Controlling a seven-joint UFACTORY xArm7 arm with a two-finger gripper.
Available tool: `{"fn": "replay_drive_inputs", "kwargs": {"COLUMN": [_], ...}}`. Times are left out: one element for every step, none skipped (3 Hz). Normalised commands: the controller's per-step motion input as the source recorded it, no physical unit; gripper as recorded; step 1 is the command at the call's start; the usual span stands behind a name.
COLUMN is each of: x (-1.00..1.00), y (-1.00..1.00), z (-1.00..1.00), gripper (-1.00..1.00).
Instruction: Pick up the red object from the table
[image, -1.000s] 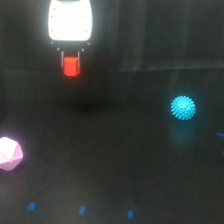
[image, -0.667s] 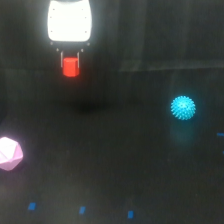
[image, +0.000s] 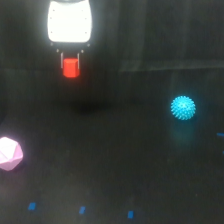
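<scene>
The red object (image: 71, 67) is a small bright red-orange block held between the fingers of my gripper (image: 71, 64), below its white body. The gripper is shut on it and holds it up above the black table (image: 120, 165) at the upper left of the exterior view. A faint dark shadow lies on the table beneath it.
A cyan spiky ball (image: 183, 107) sits on the table at the exterior view's right. A pink faceted polyhedron (image: 9, 153) sits at the left edge. A few small blue tape marks (image: 82, 210) lie along the bottom.
The gripper and the red object stay at about the same height and place. Nothing else has moved.
</scene>
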Motion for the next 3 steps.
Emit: {"fn": "replay_drive_inputs", "kwargs": {"x": [-0.05, 0.19, -0.27], "y": [0.03, 0.52, 0.40], "z": [-0.15, 1.00, 0.74], "gripper": [-1.00, -1.00, -1.00]}}
